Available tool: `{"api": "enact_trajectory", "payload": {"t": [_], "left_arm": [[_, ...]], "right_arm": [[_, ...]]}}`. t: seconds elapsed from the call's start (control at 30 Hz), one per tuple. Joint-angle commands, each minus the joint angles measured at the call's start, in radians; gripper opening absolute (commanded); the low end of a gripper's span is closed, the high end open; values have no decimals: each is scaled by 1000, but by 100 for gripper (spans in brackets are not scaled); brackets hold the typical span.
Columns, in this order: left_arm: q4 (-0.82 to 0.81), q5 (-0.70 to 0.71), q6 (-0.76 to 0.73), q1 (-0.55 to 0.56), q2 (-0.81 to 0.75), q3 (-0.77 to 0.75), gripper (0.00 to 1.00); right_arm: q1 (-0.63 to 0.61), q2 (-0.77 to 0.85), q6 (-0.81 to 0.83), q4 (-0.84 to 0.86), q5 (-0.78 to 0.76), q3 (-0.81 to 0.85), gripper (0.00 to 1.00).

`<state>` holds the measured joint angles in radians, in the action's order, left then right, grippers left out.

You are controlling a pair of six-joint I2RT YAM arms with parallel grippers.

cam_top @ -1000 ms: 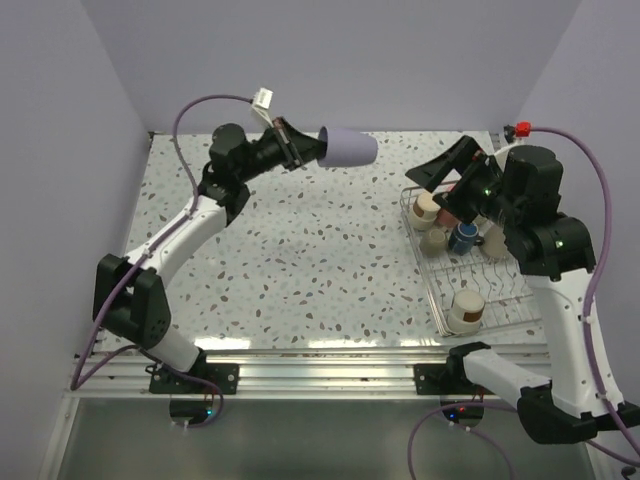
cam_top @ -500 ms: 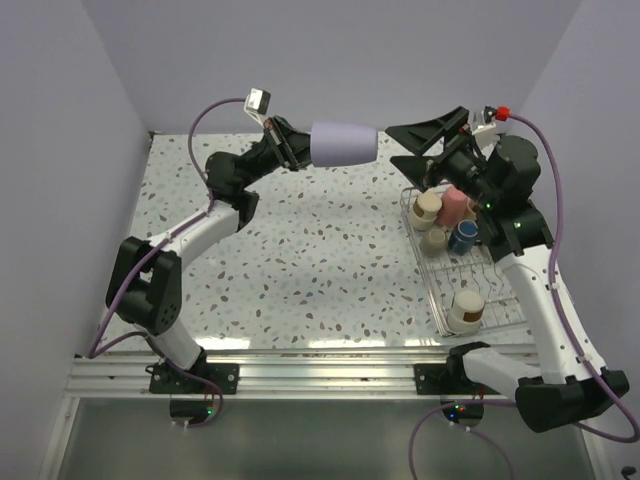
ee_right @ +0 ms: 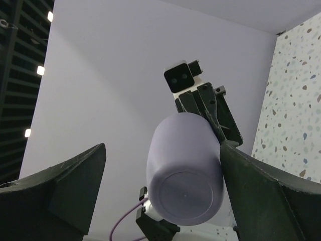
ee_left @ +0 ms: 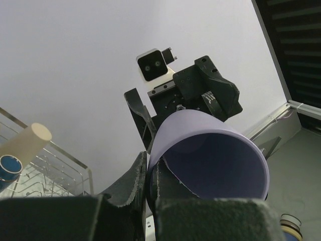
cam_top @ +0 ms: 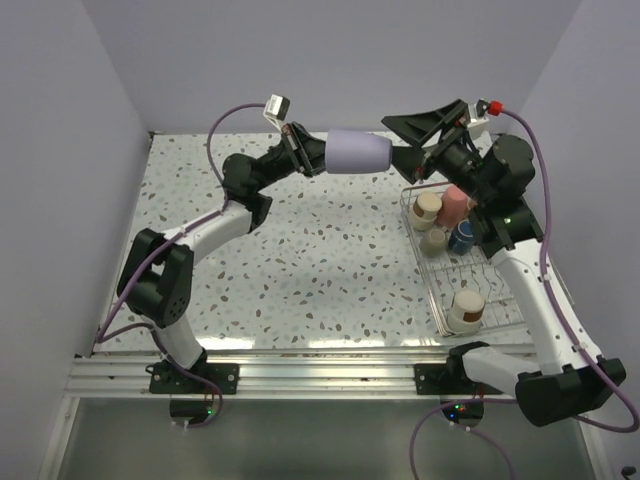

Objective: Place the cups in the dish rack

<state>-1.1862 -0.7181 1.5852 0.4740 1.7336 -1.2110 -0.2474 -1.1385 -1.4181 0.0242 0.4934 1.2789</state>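
Observation:
A lavender cup (cam_top: 358, 152) hangs on its side high above the table's far edge. My left gripper (cam_top: 315, 157) is shut on its rim, one finger inside and one outside (ee_left: 150, 175). My right gripper (cam_top: 393, 137) stands open, its two fingers on either side of the cup's base (ee_right: 185, 170); the right finger (ee_right: 261, 186) is close against the cup's side, the left finger well apart. The dish rack (cam_top: 489, 282) lies at the right and holds a pink cup (cam_top: 455, 203), a dark blue cup (cam_top: 462, 237) and tan cups (cam_top: 427, 208).
Another tan cup (cam_top: 466, 308) stands in the rack's near end. The enclosure's walls close in the left, back and right. The right arm's body reaches over the rack's far end. In the left wrist view, the rack's wire corner (ee_left: 75, 173) lies low on the left.
The left arm has carried the lavender cup up and to the right. The right arm has risen from over the rack and turned its open fingers around the cup's base.

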Motion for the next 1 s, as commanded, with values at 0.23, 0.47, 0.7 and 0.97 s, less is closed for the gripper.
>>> {"api": "enact_trajectory", "payload": {"t": [0.23, 0.47, 0.7, 0.97], "left_arm": [[-7, 46, -59, 38, 15, -94, 0], [56, 55, -111, 57, 4, -96, 0], [180, 69, -185, 81, -20, -107, 0], [317, 71, -269, 78, -92, -36, 27]], "right_arm": [[-81, -14, 54, -61, 28, 69, 98], [-84, -29, 68, -81, 39, 102, 79], [-87, -21, 77, -93, 43, 80, 17], [-82, -29, 191, -246, 13, 152, 0]]}}
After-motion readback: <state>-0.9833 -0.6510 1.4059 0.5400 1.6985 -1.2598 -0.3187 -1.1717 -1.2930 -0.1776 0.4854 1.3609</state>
